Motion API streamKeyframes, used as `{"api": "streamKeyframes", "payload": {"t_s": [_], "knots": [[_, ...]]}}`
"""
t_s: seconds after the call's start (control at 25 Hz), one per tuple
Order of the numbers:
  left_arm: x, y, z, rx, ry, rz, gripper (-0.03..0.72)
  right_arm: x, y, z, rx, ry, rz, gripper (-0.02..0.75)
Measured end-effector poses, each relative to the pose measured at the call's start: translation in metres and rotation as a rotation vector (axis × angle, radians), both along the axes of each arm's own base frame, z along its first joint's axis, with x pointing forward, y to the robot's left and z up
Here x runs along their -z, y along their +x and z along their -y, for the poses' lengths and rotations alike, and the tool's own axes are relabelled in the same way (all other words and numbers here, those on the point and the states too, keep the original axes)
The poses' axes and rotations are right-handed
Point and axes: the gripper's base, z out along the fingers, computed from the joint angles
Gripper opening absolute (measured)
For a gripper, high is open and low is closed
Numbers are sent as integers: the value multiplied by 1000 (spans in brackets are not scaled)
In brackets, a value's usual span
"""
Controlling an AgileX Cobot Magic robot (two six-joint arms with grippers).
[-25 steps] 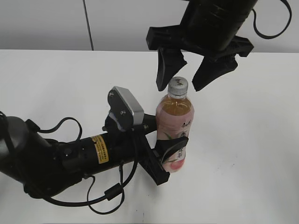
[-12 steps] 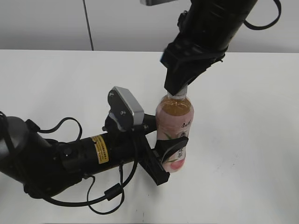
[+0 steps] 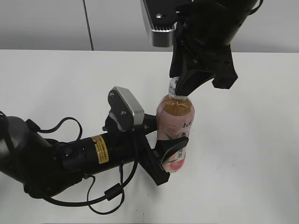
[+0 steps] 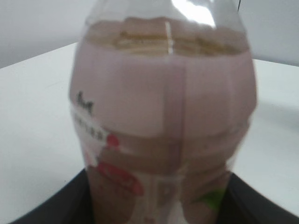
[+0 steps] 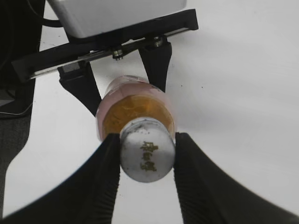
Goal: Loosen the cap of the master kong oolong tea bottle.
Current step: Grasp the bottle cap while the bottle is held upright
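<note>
The master kong oolong tea bottle (image 3: 175,133) stands on the table (image 3: 243,154), left gripper (image 3: 164,156) around its lower body, right gripper (image 5: 146,154) astride the cap (image 5: 147,155).

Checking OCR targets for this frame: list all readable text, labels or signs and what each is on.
Cap: dark printed characters on top, too blurred to read.
Master kong oolong tea bottle label: vertical Chinese characters, too small to read in the exterior view; blurred in the left wrist view.
Yellow sticker on the left arm: fine print, illegible.
Nothing can be quoted with confidence.
</note>
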Motion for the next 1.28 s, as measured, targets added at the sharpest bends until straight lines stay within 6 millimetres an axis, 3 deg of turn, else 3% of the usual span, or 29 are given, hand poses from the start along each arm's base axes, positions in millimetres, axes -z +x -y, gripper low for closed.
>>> {"api": "streamKeyframes", "payload": {"t_s": [0.08,0.24,0.32,0.52,0.64,0.88,1.16,1.28], "knots": [[0,0,0,0,0,0,379,0,0,0,48,7,-17,309],[0,0,0,0,0,0,379,-7,2,-1,200,41,-47,572],[0,0,0,0,0,0,379,-15,3,-3,309,75,-65,613],[0,0,0,2,0,0,379,-35,7,-5,914,219,-237,561],[0,0,0,2,0,0,379,-36,7,-4,1202,265,-343,548],[0,0,0,2,0,0,379,-32,7,-9,1332,282,-446,544],[0,0,0,3,1,1,379,3,3,-5,1373,158,-481,544],[0,0,0,3,1,1,379,8,1,-5,1376,142,-486,540]]}}
